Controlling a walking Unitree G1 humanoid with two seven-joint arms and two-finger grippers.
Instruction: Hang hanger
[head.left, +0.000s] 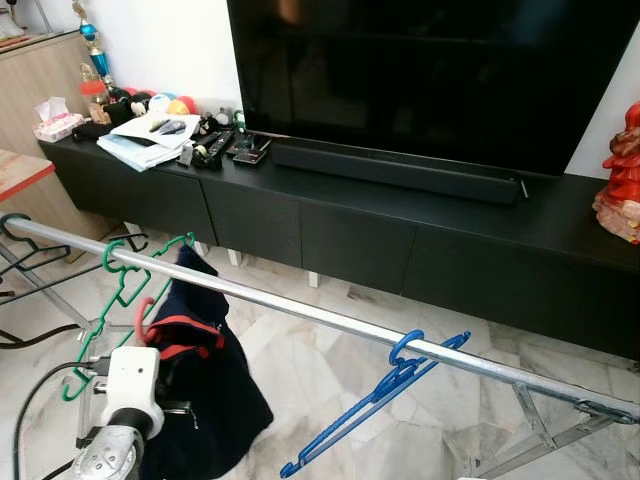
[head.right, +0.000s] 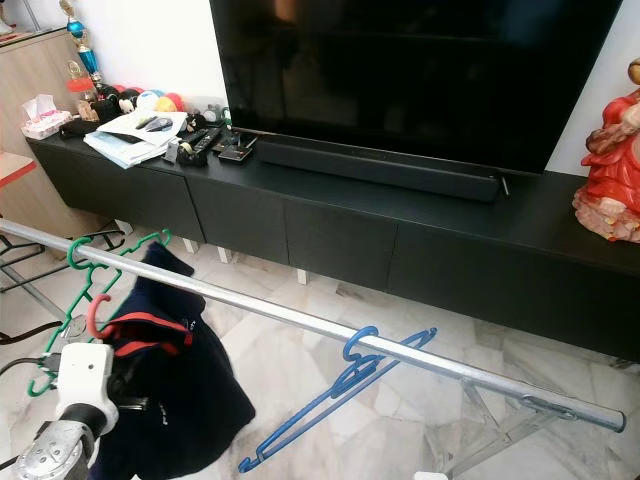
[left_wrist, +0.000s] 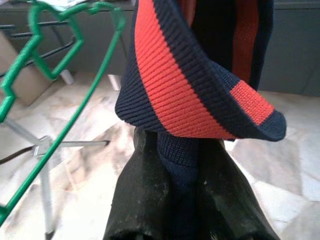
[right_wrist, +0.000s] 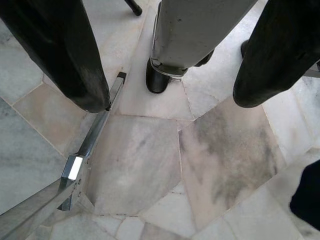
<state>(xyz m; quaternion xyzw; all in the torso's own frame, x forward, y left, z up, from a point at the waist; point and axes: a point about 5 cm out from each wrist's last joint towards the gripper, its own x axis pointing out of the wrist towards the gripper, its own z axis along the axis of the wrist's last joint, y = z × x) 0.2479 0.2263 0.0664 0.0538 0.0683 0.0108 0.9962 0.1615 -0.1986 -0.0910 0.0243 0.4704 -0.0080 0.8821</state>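
The red hanger (head.left: 143, 318) carrying the navy garment with red stripes (head.left: 205, 385) sits just below the silver rail (head.left: 300, 312), its hook close under the bar but not over it as far as I can judge, so the hanging is left to do. My left gripper (left_wrist: 182, 200) is pinched on the knit fabric (collar, I think). The green hanger (head.left: 120, 290) already hangs on the rail right beside it, and the blue hanger (head.left: 375, 400) hangs further along toward the rail's far end, leaving open bar between them. My right gripper (right_wrist: 165, 100) hangs spread over the marble floor (right_wrist: 150, 165), idle.
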